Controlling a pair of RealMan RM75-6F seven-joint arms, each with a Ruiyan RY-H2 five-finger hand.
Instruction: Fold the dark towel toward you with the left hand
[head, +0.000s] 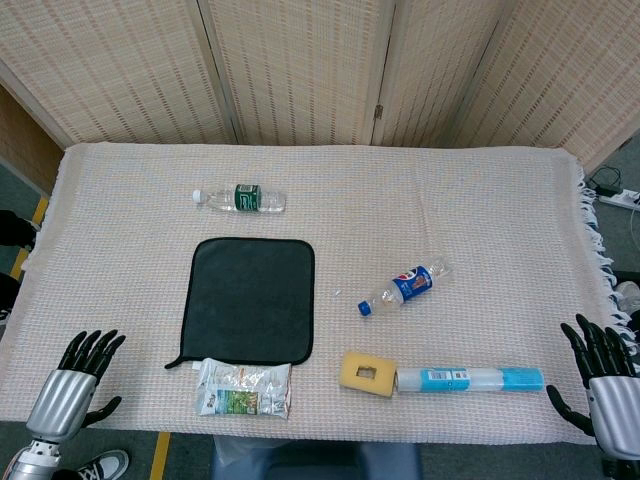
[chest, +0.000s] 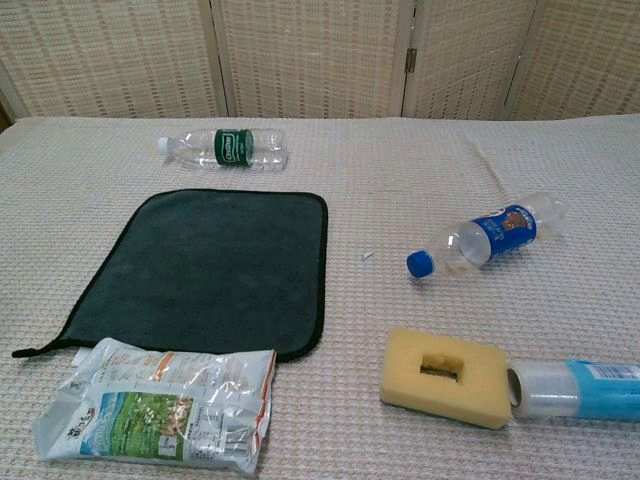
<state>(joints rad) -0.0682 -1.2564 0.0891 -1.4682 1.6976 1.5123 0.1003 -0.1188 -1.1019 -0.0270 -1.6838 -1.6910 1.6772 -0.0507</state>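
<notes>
Head view shows the wide table covered with a pale woven cloth (head: 470, 250), standing in front of folding screens of woven straw (head: 300, 70). On its left half lies the dark green square towel with a black edge (head: 250, 300), spread flat and not folded, with a small loop at its near left corner. Next in size is the clear tube with a light blue label (head: 470, 379), which lies on its side near the front edge on the right, its open end touching the yellow sponge block with a square hole (head: 367, 373). A crumpled white and green plastic packet (head: 244, 388) lies just in front of the towel and overlaps its near edge. A clear bottle with a green label (head: 240, 198) lies beyond the towel, apart from it, and a clear bottle with a blue label and blue cap (head: 404, 287) lies to the right of the towel. The left hand (head: 80, 375) is at the near left corner, fingers spread, holding nothing, well apart from the towel. The right hand (head: 605, 375) is at the near right edge, fingers also spread and empty.
</notes>
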